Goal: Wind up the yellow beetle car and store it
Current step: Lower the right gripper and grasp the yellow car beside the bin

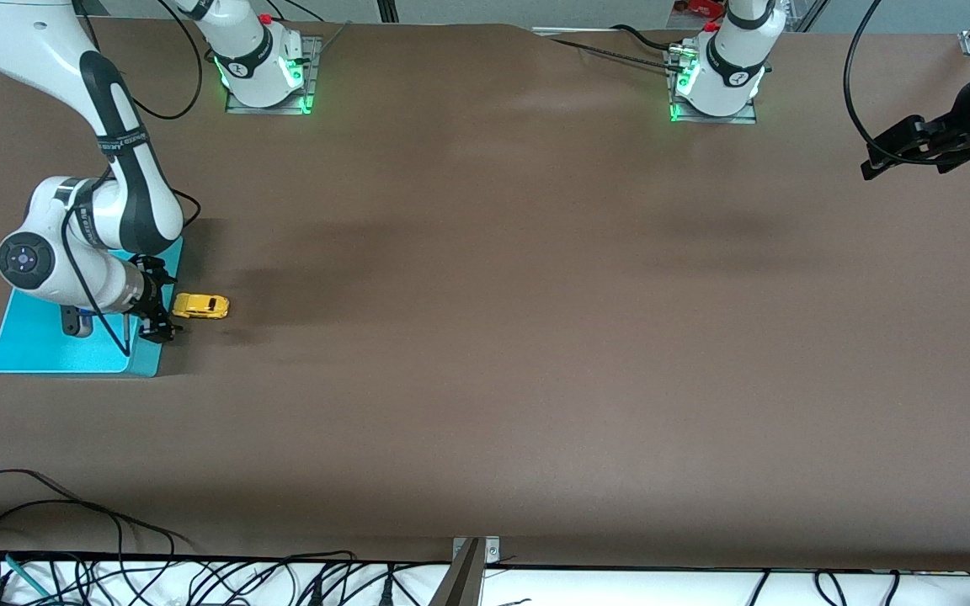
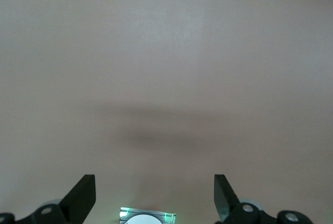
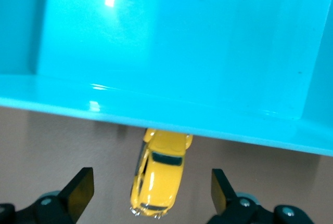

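- Yellow beetle car: on the surface near the right arm's end, one end against the turquoise bin's wall; outside the bin, so judged not yet stored.
- Right gripper: fingers spread, nothing held, low at the bin's edge over the car, apparently lined up to grasp it.
- Left gripper: released and empty, waiting over the surface's corner at the left arm's end.

Evenly lit from overhead, soft arm shadows across the brown table, white glare on the turquoise bin, wrist views slightly soft.
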Action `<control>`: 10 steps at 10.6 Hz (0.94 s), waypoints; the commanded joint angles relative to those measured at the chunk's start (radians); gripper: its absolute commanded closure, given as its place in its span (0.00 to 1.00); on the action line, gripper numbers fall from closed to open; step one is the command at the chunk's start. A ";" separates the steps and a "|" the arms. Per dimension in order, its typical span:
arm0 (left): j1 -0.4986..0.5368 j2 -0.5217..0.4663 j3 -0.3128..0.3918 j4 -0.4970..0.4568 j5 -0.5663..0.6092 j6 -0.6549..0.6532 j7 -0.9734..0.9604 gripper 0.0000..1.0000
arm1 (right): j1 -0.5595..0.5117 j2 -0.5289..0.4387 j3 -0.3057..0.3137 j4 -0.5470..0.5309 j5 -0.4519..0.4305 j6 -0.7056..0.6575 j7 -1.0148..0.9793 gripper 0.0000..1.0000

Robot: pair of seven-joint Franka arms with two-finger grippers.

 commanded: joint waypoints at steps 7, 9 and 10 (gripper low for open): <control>-0.011 0.024 0.003 0.042 -0.025 -0.019 -0.013 0.00 | 0.012 -0.017 0.005 -0.152 -0.017 0.205 0.087 0.00; -0.013 0.024 0.003 0.042 -0.025 -0.019 -0.013 0.00 | 0.012 -0.003 0.005 -0.152 -0.015 0.217 0.087 0.00; -0.011 0.024 0.005 0.042 -0.025 -0.019 -0.013 0.00 | 0.010 0.015 0.005 -0.150 -0.012 0.226 0.096 0.13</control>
